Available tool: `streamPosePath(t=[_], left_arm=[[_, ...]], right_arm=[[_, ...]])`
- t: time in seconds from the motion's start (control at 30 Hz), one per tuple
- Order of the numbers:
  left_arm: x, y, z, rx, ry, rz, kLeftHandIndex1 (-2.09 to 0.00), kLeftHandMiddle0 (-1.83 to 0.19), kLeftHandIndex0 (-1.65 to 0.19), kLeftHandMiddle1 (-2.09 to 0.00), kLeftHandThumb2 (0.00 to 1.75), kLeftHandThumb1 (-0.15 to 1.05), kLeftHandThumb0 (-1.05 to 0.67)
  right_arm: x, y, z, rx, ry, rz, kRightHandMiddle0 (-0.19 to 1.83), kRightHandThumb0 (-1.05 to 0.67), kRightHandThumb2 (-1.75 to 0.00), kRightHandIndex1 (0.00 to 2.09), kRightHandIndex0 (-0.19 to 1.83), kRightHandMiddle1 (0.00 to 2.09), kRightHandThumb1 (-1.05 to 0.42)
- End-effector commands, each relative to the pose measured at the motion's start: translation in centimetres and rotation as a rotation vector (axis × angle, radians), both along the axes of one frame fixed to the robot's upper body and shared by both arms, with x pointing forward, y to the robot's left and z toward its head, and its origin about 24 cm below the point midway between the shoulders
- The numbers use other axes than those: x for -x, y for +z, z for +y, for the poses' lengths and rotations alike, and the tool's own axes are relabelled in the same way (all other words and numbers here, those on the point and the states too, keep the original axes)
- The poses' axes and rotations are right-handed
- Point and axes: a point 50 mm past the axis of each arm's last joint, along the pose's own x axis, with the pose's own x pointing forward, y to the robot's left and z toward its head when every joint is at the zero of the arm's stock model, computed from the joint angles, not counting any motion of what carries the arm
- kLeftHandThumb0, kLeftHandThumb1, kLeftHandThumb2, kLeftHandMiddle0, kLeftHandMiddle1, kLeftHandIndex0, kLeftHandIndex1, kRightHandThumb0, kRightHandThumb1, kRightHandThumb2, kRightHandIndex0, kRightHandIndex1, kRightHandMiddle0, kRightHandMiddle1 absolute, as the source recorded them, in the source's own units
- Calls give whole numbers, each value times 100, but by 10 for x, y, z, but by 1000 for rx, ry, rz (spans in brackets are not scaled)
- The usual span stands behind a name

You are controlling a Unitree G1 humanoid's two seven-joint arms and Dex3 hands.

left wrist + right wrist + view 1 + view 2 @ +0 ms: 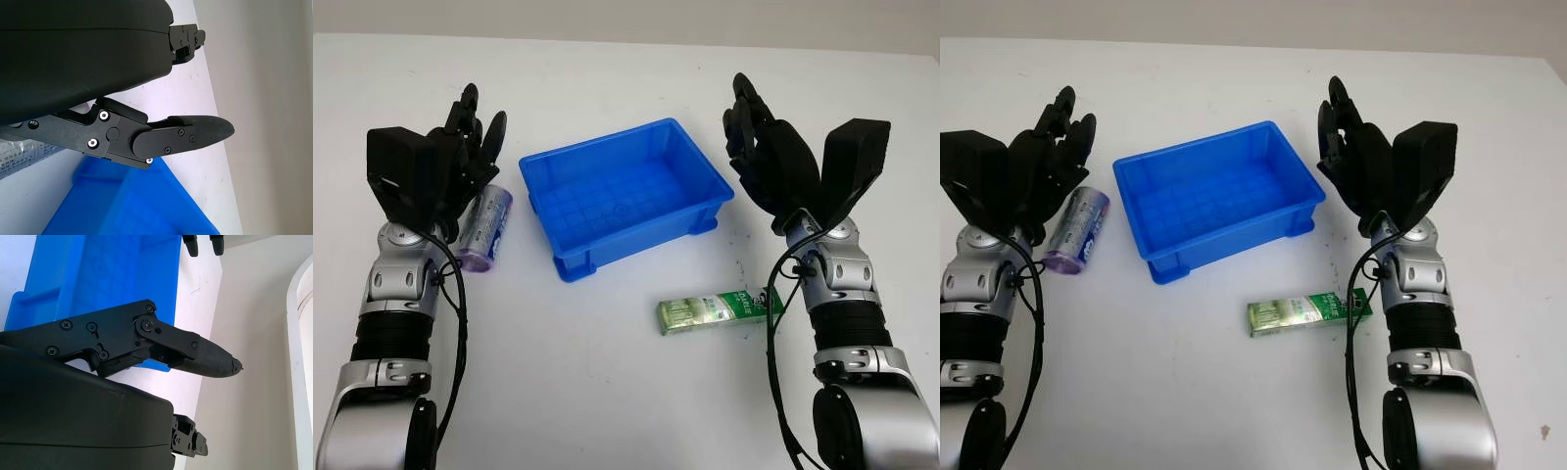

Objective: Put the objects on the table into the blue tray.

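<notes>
On the white tabletop (pixel 607 392), the blue tray (pixel 625 196) sits at the centre, set at a slight angle, with nothing inside it. Beside the tray's left wall lies a silver-and-purple can (pixel 485 227) on its side. Its long axis runs roughly front to back, and its purple end faces the robot. In front of the tray's right corner lies a green-and-white packet (pixel 719 309). Its long axis runs nearly left to right, and its right end is tilted slightly away from the robot. The packet is apart from the tray and just beside the right forearm.

The left hand (pixel 460 147) is raised above the far end of the can, palm facing in toward the tray, fingers extended forward. It is open and holds nothing. The right hand (pixel 759 147) is raised just right of the tray, fingers extended forward and up. It is open and holds nothing. Both forearms rise steeply from the near edge.
</notes>
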Motion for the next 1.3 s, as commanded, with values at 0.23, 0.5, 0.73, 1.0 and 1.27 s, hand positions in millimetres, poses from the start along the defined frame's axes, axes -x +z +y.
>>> streamPosePath(t=[0.23,0.5,0.73,1.0,1.27], left_arm=[[1,2,-1,-8,3,-11,-5,14,12,-5,51,105,-72],[1,2,-4,-6,-4,-16,-5,15,14,-5,51,105,-74],[3,3,-7,-15,-4,-24,-5,15,14,-5,52,105,-74],[1,7,-10,-23,-27,-29,-5,15,14,-5,54,105,-74],[-1,10,-8,-20,-30,-29,-5,14,14,-6,53,105,-75]], right_arm=[[2,3,-4,15,-4,-5,-19,-71,-73,0,-19,0,-105],[39,47,-28,278,-30,-210,-14,-69,-38,2,-15,4,-105],[126,99,-41,651,12,-432,26,-48,-4,15,23,10,-74],[198,111,-35,1010,70,-509,44,-51,-5,13,43,7,-67],[221,109,-33,1082,175,-436,47,-42,-6,9,43,6,-69]])
